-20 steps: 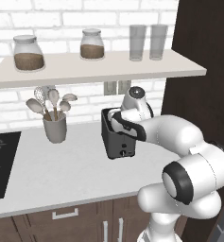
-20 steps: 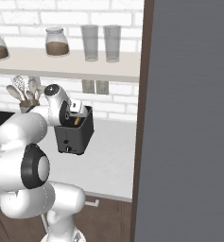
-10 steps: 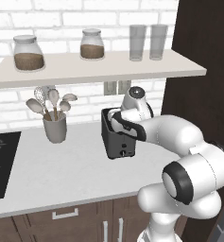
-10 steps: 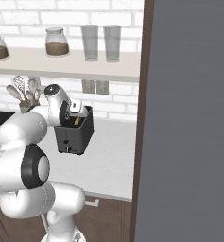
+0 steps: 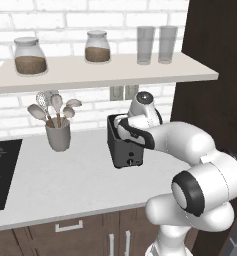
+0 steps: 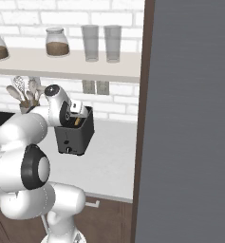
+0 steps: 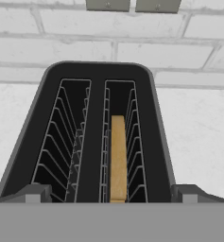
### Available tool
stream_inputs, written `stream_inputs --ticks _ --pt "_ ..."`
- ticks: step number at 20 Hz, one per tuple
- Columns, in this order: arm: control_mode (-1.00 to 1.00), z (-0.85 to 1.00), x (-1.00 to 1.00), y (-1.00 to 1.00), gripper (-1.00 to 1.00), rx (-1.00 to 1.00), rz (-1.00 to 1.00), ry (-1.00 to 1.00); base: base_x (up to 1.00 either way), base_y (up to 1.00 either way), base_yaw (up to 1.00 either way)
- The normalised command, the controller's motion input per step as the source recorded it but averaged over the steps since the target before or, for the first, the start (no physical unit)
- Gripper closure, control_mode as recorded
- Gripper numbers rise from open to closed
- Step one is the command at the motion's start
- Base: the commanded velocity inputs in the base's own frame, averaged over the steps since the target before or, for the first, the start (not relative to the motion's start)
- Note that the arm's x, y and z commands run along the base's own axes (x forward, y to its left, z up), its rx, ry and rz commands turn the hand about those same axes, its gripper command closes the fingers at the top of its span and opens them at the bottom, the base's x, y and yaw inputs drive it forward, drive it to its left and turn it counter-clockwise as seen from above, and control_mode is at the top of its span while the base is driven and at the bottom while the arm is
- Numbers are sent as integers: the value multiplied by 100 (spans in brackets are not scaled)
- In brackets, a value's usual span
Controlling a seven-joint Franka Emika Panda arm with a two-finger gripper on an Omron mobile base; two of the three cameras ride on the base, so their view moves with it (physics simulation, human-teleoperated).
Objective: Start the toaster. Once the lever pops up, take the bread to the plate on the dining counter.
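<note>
Fingertips [image 7: 34, 193] of the end effector [image 7: 111, 196] stand spread wide and hold nothing, hanging straight above the toaster [image 7: 99, 137], both slots open below them. Bread [image 7: 117, 158] sits on edge deep in one slot, untouched. Toaster stands on the worktop [image 5: 65, 175] near the brick wall. Whether the lever is down I cannot tell, so starting may be undone; lifting the bread and carrying it to the plate are left.
</note>
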Motion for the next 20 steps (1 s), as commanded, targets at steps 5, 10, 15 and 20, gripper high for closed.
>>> stream_inputs --ticks 5,10,15,20 --pt "-100 0 0 0 -100 0 0 0 0 0 0" --pt "-100 0 0 0 -100 0 0 0 0 0 0" --pt "-100 0 0 0 -100 0 0 0 0 0 0" --pt "-100 0 0 0 -100 0 0 0 0 0 0"
